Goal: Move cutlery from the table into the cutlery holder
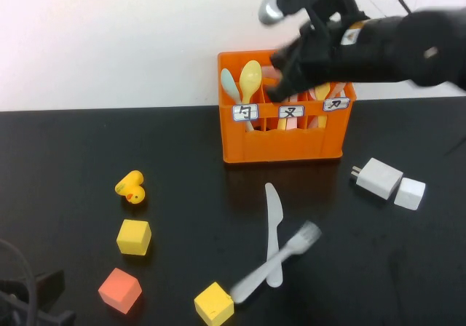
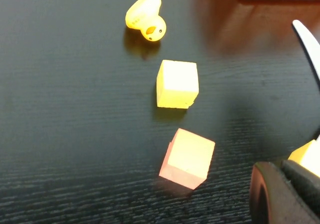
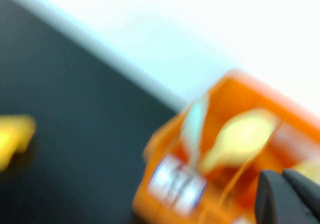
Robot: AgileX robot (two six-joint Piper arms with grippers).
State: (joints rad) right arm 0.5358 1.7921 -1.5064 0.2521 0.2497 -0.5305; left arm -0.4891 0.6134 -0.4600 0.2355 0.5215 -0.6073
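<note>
Here, glossy tabletop [image 1: 73, 144]: flat knife [image 1: 274, 231] crosses fork [image 1: 280, 259]; right end effector [image 1: 287, 75] over ribbed orange holder [image 1: 291, 140] (grip unclear); left end effector [image 1: 29, 297] lower left, unclear too.

The bright orange plastic cutlery holder [image 1: 285, 138] stands at the back of the glossy black table [image 1: 73, 151], spoons upright in its left compartment. Before it the greyish-white plastic knife [image 1: 274, 233] and greyish-white plastic fork [image 1: 277, 262] lie crossed. The right gripper [image 1: 291, 68] hangs over the holder; the left gripper [image 1: 29, 300] sits at the near left corner.
</note>
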